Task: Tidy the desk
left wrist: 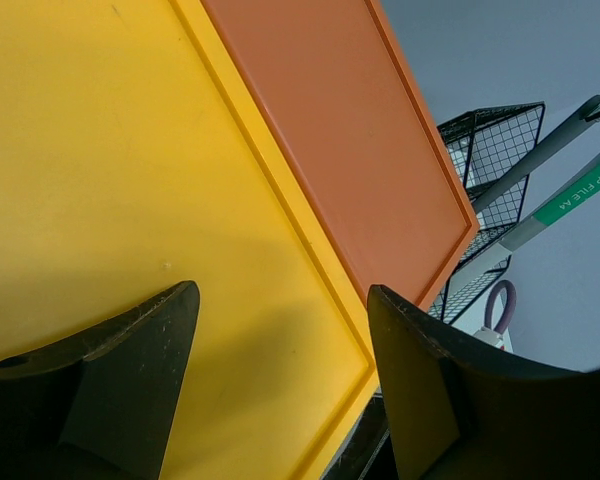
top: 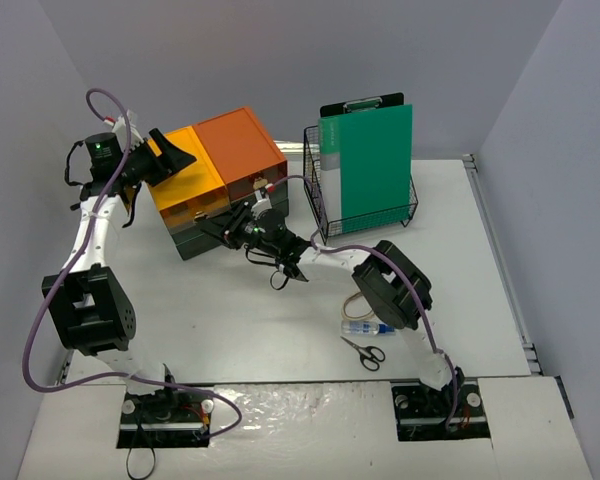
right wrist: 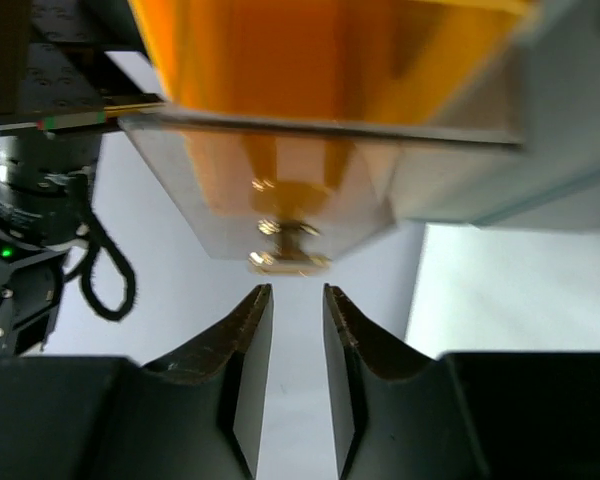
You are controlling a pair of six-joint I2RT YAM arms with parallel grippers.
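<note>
The white desk (top: pixel 280 320) carries a dark drawer unit (top: pixel 215 175) with a yellow top (left wrist: pixel 100 150) and an orange top (left wrist: pixel 350 140). My left gripper (top: pixel 178 156) (left wrist: pixel 280 292) hangs open just above the yellow top, holding nothing. My right gripper (top: pixel 212 224) (right wrist: pixel 292 290) is at the unit's front. Its fingers stand a narrow gap apart with nothing between them. Just beyond their tips is the brass knob (right wrist: pixel 288 250) of an orange see-through drawer (right wrist: pixel 310 80), not touched.
A wire basket (top: pixel 320 205) holding an upright green clip file (top: pixel 368 165) stands right of the drawer unit. Scissors (top: pixel 364 352), a small glue bottle (top: pixel 365 327) and a rubber band (top: pixel 354 303) lie near the right arm's base.
</note>
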